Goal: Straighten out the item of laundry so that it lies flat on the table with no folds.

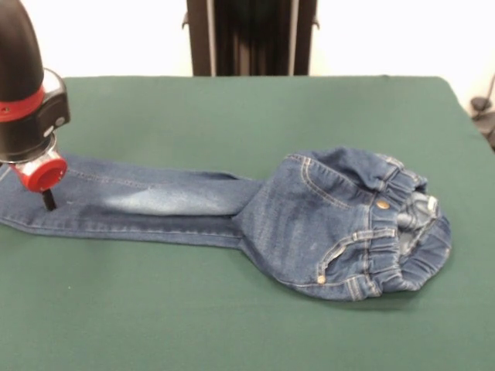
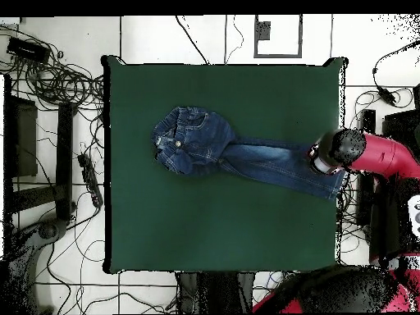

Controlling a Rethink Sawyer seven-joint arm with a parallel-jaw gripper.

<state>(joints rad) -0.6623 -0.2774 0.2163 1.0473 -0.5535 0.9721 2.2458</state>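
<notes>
The item of laundry (image 1: 309,220), a small pair of blue jeans, lies on the green table (image 1: 232,317). Its gathered waistband bunches up at the right, the seat is rumpled, and both legs run left, one overlapping the other. My gripper (image 1: 49,201) stands at the far left on the leg ends. It shows a single dark tip that touches the denim, shut on the cloth there. From overhead the jeans (image 2: 230,152) stretch across the table (image 2: 205,230) toward its right edge. The gripper (image 2: 316,158) sits over the leg ends there, its tip hidden under the arm's head.
The leg ends reach the table's edge (image 2: 338,176) beside the red arm (image 2: 377,154). A black stand (image 1: 251,37) rises behind the table's far side. Cables (image 2: 49,78) and dark equipment (image 2: 20,139) lie on the floor around the table.
</notes>
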